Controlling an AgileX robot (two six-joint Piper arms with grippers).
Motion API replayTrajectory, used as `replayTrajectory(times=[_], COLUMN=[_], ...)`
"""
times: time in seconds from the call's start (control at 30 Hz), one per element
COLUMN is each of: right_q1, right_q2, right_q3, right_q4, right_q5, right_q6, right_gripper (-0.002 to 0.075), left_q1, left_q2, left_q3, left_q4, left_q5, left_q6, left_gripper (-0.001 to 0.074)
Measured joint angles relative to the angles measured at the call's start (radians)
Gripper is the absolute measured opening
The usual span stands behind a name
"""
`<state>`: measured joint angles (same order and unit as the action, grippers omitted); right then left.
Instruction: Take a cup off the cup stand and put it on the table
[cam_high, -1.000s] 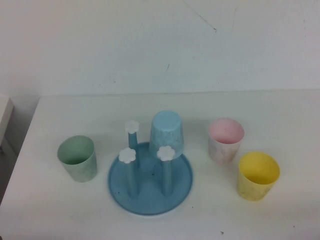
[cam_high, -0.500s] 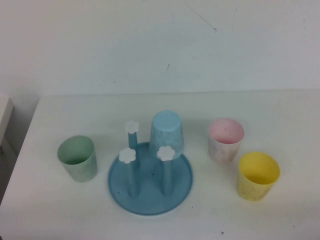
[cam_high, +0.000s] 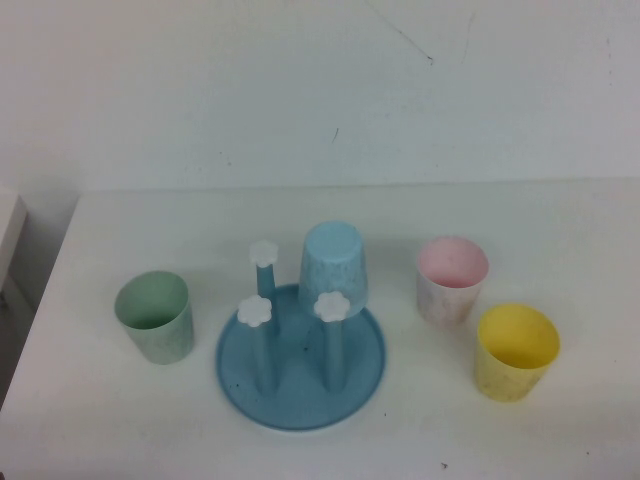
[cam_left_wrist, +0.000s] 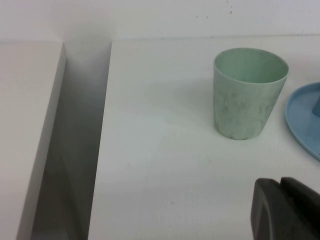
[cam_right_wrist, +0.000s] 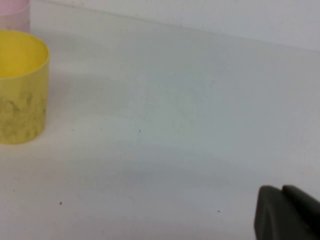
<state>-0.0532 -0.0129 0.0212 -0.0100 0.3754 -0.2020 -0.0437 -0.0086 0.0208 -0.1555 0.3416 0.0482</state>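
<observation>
**Blue cup upside down on its peg, both hands held high**

We see the light blue cup (cam_high: 333, 263) sitting upside down over the far right peg of the cup stand (cam_high: 300, 372), its closed base pointing up. The stand rests near the middle of the white surface (cam_high: 560, 210), a little toward the near edge. Three pegs are bare and show their white flower caps (cam_high: 254, 311) — one at the far left of the tray, two nearer us.

A pale green cup (cam_high: 154, 316) stands upright toward the left edge of the surface, close beside the stand but not touching it. On the other side a pink cup (cam_high: 451, 278) stands upright, and a yellow cup (cam_high: 515, 351) stands just beside it, nearer the near edge and closer to the right edge.

Neither arm shows from above. In the left wrist view only a dark corner of the left hand (cam_left_wrist: 285, 210) is visible, high over the surface, near the green cup (cam_left_wrist: 248, 93) and the rim of the stand (cam_left_wrist: 300, 120) — it is pressed together. The right hand (cam_right_wrist: 286, 214) shows the same way, a dark corner above bare surface with the yellow cup (cam_right_wrist: 21, 87) well apart from it; it is pressed together too.
</observation>
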Motion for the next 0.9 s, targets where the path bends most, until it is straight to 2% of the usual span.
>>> replayTrajectory(times=[0.67, 0.9], right_q1=[0.0, 0.0], right_q2=[0.0, 0.0], right_q3=[0.0, 0.0], right_q4=[0.0, -0.007], right_q5=[0.0, 0.0], right_q6=[0.0, 0.0], right_gripper=[-0.0003, -0.0003], left_q1=[0.0, 0.0], left_q2=[0.0, 0.0], left_q3=[0.0, 0.0], left_q4=[0.0, 0.051], left_q5=[0.0, 0.0], left_q6=[0.002, 0.032], left_gripper=[-0.0004, -0.0004])
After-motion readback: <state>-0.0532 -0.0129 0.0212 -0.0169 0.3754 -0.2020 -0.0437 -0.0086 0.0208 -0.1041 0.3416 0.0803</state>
